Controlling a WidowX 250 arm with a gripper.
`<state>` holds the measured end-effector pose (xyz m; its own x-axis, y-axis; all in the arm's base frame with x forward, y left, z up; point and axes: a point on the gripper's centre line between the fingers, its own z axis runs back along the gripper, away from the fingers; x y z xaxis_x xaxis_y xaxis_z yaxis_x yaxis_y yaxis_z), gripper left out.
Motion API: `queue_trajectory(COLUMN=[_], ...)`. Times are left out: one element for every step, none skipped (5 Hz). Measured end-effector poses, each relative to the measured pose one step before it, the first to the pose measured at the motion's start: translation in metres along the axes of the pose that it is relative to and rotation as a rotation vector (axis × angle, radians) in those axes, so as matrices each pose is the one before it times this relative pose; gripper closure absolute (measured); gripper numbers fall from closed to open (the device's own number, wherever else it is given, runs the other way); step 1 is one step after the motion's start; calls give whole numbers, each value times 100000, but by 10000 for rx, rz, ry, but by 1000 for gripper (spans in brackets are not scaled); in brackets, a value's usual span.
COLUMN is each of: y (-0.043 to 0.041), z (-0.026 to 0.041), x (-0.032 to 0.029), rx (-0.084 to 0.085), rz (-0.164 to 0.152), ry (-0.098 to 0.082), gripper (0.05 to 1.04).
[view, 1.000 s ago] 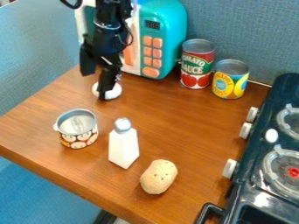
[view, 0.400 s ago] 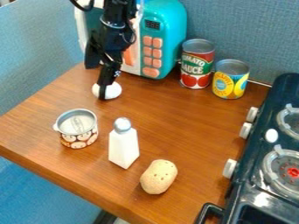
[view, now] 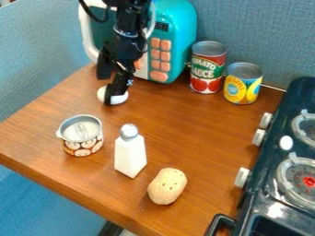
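At the upper left of the counter, the black gripper hangs down in front of the microwave. Its lower end overlaps a small white rounded object, hiding the middle of it; whether it holds this object I cannot tell. Nearer the front left stands an opened can with a grey rim and a patterned label. Right of that can is an upright white shaker with a silver top. A tan potato-like object lies in front and to the right of the shaker.
Behind the gripper stands a teal and white toy microwave with orange buttons. A red and green can and a yellow can stand at the back. A dark toy stove borders the right side.
The upper part of the arm has shifted to the right and its tilt has changed, while the gripper's lower end stays at the white object. The other objects have not moved.
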<state>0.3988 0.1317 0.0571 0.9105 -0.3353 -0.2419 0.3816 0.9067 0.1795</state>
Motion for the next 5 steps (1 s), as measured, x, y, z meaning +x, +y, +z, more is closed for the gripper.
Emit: queue_trajectory(y=[22,-318,-684,-280,-436], z=[-860,-908,-94,11,-29], x=[414,475,331,-70,-256], rx=[-163,-191,-103,-253,-266], rz=[-2,-183,-220,285,349], ry=[313,345,241,262,169], gripper=[82,82,82,119,327])
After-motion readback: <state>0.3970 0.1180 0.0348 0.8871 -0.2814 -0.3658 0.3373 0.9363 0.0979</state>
